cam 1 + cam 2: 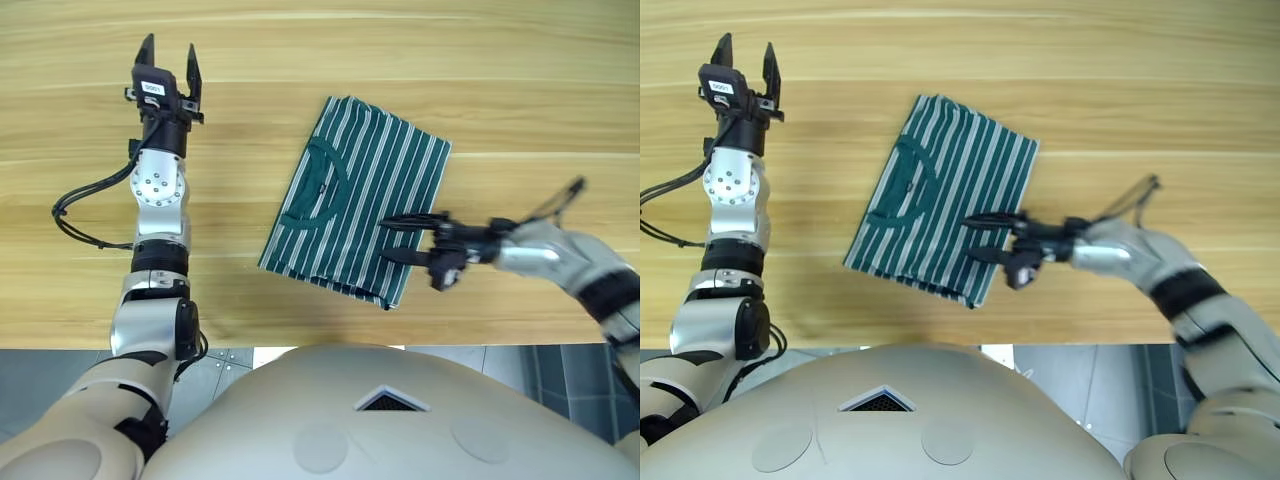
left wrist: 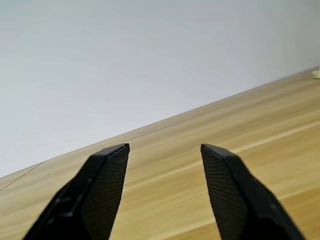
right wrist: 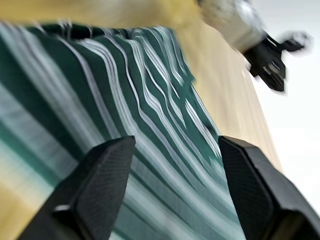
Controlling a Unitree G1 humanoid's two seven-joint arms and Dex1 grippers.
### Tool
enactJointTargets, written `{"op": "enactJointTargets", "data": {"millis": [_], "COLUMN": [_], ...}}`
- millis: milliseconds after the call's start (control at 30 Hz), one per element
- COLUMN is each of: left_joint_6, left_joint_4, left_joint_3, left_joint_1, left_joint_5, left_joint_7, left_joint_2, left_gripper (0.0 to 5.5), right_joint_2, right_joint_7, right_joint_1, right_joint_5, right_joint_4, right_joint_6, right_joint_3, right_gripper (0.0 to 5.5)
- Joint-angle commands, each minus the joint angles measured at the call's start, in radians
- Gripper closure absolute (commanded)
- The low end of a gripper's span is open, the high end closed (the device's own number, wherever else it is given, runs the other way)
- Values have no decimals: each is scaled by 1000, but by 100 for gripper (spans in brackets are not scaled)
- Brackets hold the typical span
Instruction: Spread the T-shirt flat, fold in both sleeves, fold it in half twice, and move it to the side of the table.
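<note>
A green T-shirt (image 1: 355, 195) with white stripes lies folded into a slanted rectangle in the middle of the wooden table (image 1: 500, 80), collar showing on its left half. My right gripper (image 1: 398, 240) is open, its two fingers (image 1: 405, 222) over the shirt's near right part; the striped cloth (image 3: 150, 100) spreads beyond the open fingers in the right wrist view. My left gripper (image 1: 168, 58) is open and held over bare table far to the left of the shirt, pointing away from me. Its fingertips (image 2: 112, 165) frame bare wood.
The table's near edge (image 1: 300, 345) runs just below the shirt, with grey floor (image 1: 60, 365) beyond it. A black cable (image 1: 80, 205) loops beside my left arm. Bare wood lies to the shirt's left, right and far side.
</note>
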Motion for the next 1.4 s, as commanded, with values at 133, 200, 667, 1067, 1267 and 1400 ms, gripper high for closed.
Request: {"op": "enactJointTargets", "data": {"millis": [133,200,667,1067,1267,1400], "left_joint_6": [-5,-78,-389,-599,-644,-621], "left_joint_4": [-42,-141,-451,-164,-183,-251], "left_joint_3": [-27,-58,-56,-478,-538,-513], "left_joint_1": [6,89,572,127,138,199], "left_joint_5": [36,13,363,734,713,652], "left_joint_7": [-57,-167,-467,-363,-374,-389], "left_joint_2": [35,87,709,465,547,650], "left_gripper": [285,285,285,285,285,285], "right_joint_2": [140,184,73,195,214,221], "right_joint_7": [59,93,74,211,216,214], "right_joint_1": [18,43,742,638,609,584], "right_joint_5": [558,659,-232,-291,-310,-317], "right_joint_4": [-214,-193,-419,-474,-460,-449], "right_joint_6": [73,139,360,391,395,400], "right_joint_3": [-157,-220,-432,-310,-317,-327], "right_gripper": [242,242,242,242,242,242]}}
